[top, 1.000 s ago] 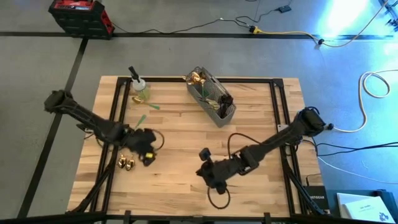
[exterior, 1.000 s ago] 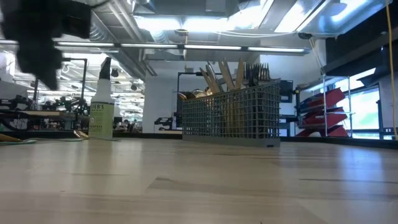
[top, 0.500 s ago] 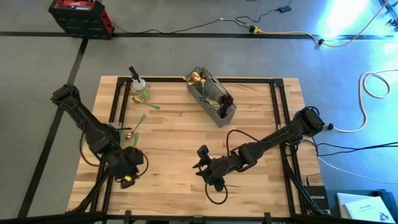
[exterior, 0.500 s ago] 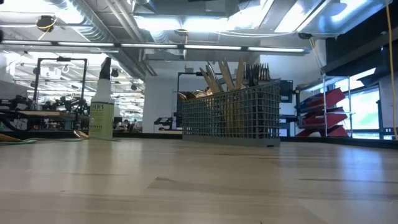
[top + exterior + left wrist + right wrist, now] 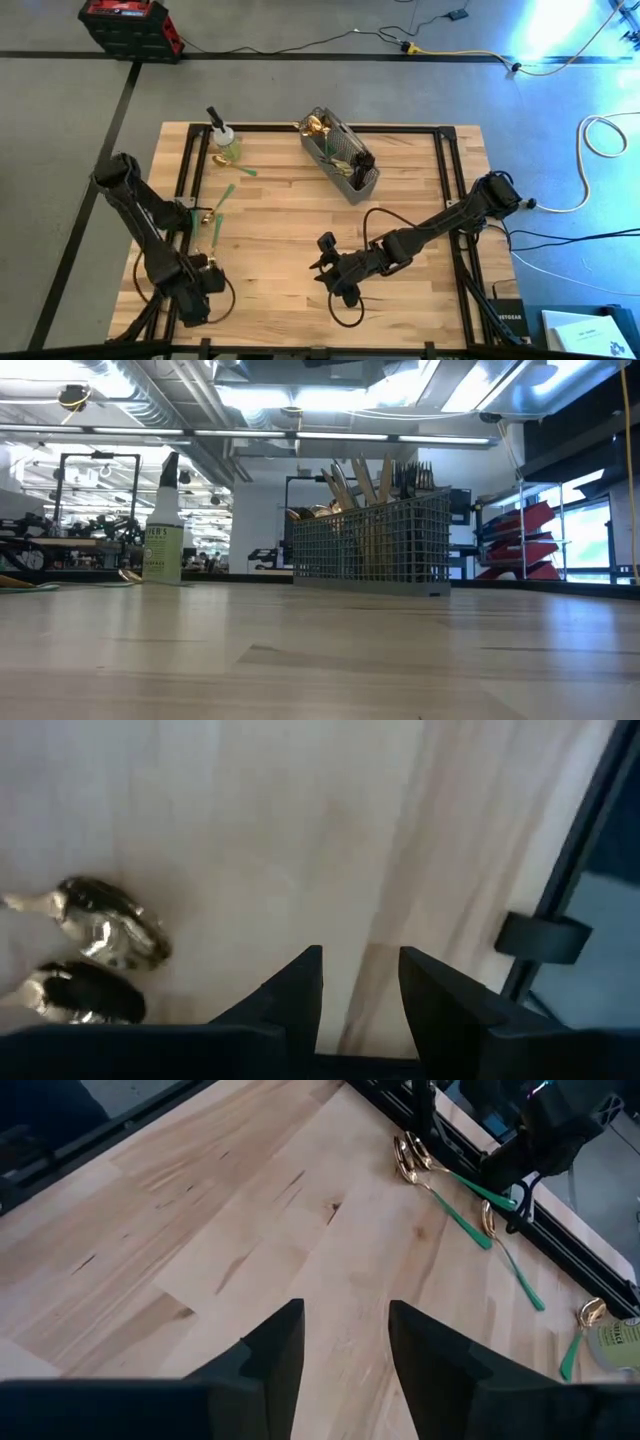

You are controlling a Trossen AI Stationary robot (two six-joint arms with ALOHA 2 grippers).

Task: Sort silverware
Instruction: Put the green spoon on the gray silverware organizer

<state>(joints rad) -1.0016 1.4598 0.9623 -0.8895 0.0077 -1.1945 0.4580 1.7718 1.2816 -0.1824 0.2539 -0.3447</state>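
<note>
Your left gripper (image 5: 197,290) sits at the near left table (image 5: 290,215) corner, fingers spread and empty, beside two gold spoons (image 5: 100,955). Your right gripper (image 5: 325,268) hangs near centre, spread, empty. More silverware (image 5: 335,150) fills the far mesh caddy (image 5: 358,185).

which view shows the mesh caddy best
The low view: the caddy stands side-on, with handles sticking up from it. The high view shows it small from above. Neither wrist view shows it.

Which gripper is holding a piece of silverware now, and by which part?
Neither. The left gripper is open above bare wood beside two gold spoons, and the right gripper is open above the table, with nothing between its fingers.
</note>
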